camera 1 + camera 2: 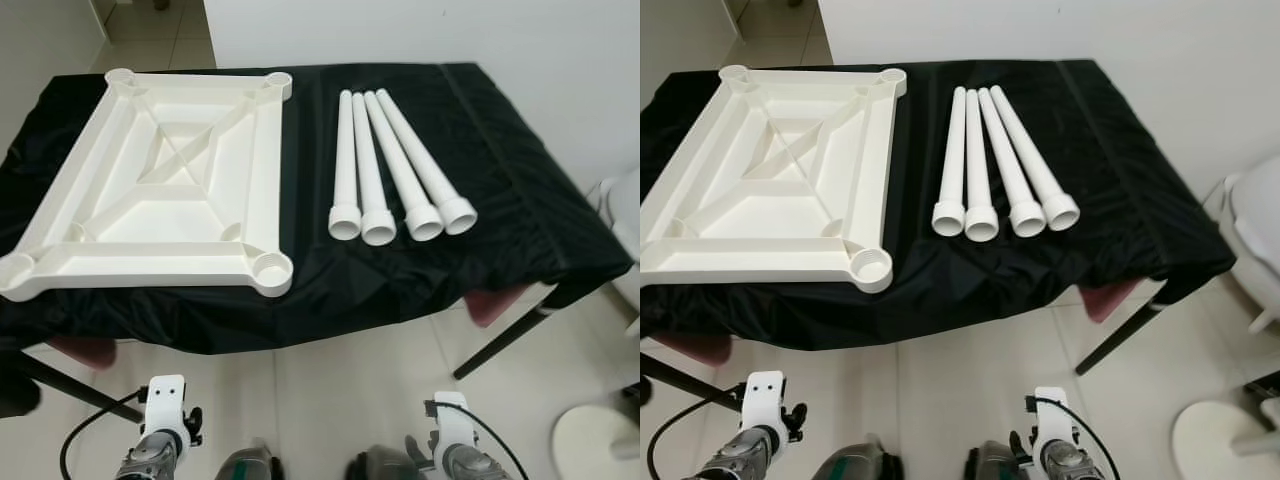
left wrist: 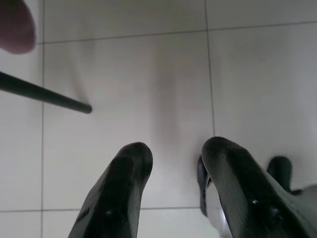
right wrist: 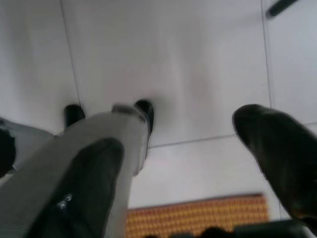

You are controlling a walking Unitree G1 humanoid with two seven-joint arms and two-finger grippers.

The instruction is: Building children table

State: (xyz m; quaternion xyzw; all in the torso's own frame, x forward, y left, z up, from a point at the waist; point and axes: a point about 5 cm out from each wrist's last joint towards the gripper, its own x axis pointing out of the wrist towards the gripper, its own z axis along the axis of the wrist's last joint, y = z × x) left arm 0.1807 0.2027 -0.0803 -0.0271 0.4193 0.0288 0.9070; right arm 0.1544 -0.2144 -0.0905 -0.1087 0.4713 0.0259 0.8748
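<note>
On the black-draped counter (image 1: 480,150), the upturned white plastic tabletop (image 1: 160,190) lies just left of four white plastic tube legs (image 1: 395,170). Left gripper (image 2: 173,163) and right gripper (image 3: 178,148) hang low, fingers parted, empty. Lift one leg, seating it squarely in a corner socket (image 1: 272,267); the near sockets sit by the counter's edge.

Even, bright indoor light fills the head views, blurred toward the bottom, with soft sheen on the black cloth (image 1: 480,180). Both wrist views are softer: the near black fingers (image 2: 119,198) blur, right wrist view blurriest.
</note>
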